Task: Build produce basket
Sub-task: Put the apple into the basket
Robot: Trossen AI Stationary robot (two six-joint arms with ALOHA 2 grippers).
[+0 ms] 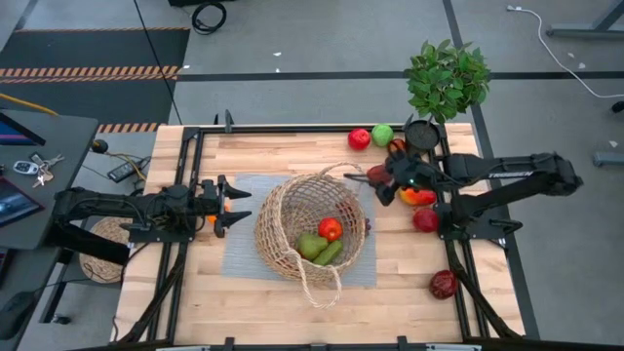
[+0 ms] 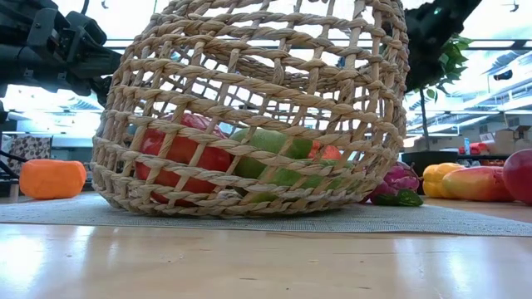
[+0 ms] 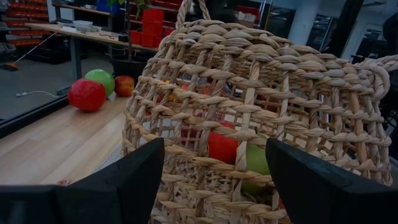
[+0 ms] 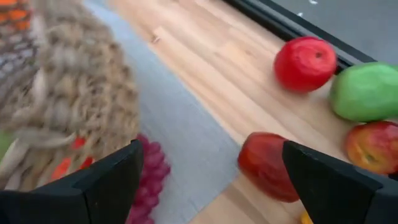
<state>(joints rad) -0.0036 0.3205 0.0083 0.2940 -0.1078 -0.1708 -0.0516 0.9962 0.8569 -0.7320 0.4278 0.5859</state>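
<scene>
Here the right gripper (image 1: 383, 185) gapes wide, empty, beside the basket (image 1: 283, 210); left gripper (image 1: 234, 206) likewise wide.

Tan open-weave basket (image 1: 292, 219) on grey mat (image 1: 244, 258), w/ red tomato (image 1: 331, 228) & green pieces (image 1: 317, 249) inside. Red apple (image 1: 359, 138), green apple (image 1: 382, 135) nearby; orange piece (image 2: 51, 178) at left.

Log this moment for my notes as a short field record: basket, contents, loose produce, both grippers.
basket: wicker basket tipped on the grey mat, mouth towards the right arm
contents: red tomato, two green pieces
loose produce: red apple, green apple, dark red fruit
left gripper: open, beside the basket's wall
right gripper: open, at the basket's rim, over loose produce
</scene>
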